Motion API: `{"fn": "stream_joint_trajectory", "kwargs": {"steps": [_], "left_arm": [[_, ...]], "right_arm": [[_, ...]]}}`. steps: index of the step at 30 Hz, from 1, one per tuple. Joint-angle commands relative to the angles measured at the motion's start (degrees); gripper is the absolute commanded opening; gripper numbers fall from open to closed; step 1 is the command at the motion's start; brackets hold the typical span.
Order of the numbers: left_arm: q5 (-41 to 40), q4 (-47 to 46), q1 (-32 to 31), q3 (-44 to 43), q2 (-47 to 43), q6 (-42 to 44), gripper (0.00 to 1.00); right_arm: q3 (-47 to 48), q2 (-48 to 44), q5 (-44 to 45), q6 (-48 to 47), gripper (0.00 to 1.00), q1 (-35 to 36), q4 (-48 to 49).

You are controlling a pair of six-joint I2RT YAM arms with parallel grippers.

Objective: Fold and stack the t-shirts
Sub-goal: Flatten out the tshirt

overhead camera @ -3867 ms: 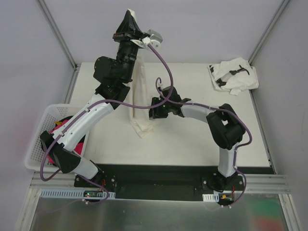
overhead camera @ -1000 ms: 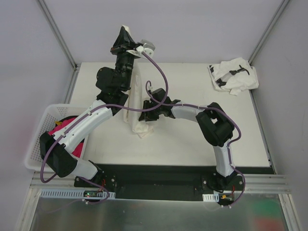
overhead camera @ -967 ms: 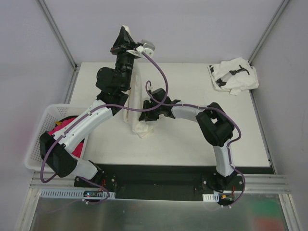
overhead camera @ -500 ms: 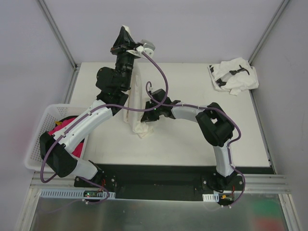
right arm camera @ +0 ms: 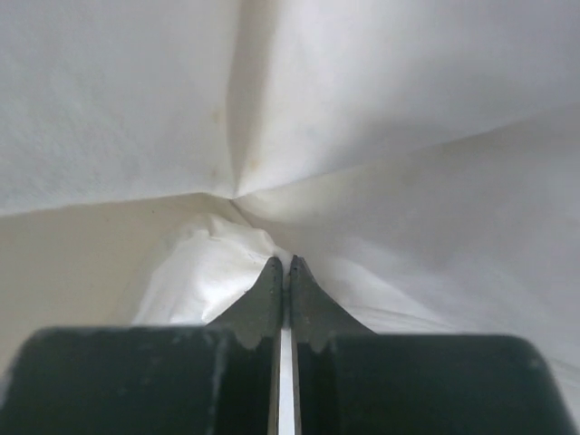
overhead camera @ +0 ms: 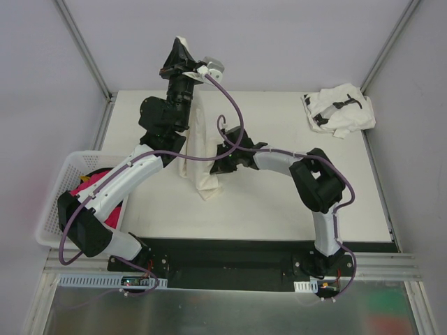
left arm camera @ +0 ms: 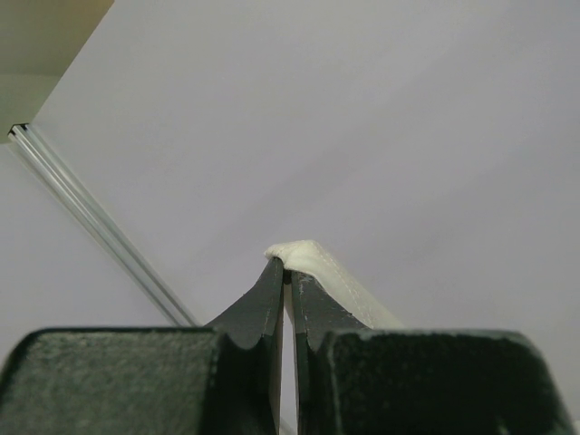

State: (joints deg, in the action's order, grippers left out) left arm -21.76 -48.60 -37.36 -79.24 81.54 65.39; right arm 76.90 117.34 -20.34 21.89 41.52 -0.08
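While the left hand [left arm camera: 288,271] grips the cream t-shirt [overhead camera: 204,179] aloft, right hand [right arm camera: 285,265] pinches it.

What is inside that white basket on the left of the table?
A bright pink item shows in the basket. The left arm crosses over it, so what the item is cannot be seen; something black and something yellow also show inside.

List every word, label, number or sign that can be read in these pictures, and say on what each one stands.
No text can be read in any view.
white t-shirt with black marks, lying at the far right: the marks are too small to tell whether they are letters.
cream t-shirt, hanging in the middle: plain, no print shows in any of the three views.
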Motion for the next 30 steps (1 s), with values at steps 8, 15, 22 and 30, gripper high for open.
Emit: {"fn": "stream_joint_trajectory", "kwargs": {"steps": [8,15,22,30], "left_arm": [[-3.11,-2.73,0.8,1.1,-1.64,-2.8,0.0],[-3.82,-4.22,0.8,2.16,-1.91,-3.86,0.0],[-2.94,-4.14,1.06,-3.71,-2.17,-2.63,0.0],[-0.57,-1.68,2.56,-15.49,-2.52,1.41,0.0]], "right_arm": [[5.44,-17.3,19.52,-14.67,0.01,-11.98,-12.93],[17.99,-24.87,39.48,-34.17,0.01,-14.45,-7.85],[36.09,-26.02,45.2,-46.67,0.01,-16.2,-9.67],[41.57,-29.53,53.3,-57.04,0.01,-19.98,-4.95]]}}
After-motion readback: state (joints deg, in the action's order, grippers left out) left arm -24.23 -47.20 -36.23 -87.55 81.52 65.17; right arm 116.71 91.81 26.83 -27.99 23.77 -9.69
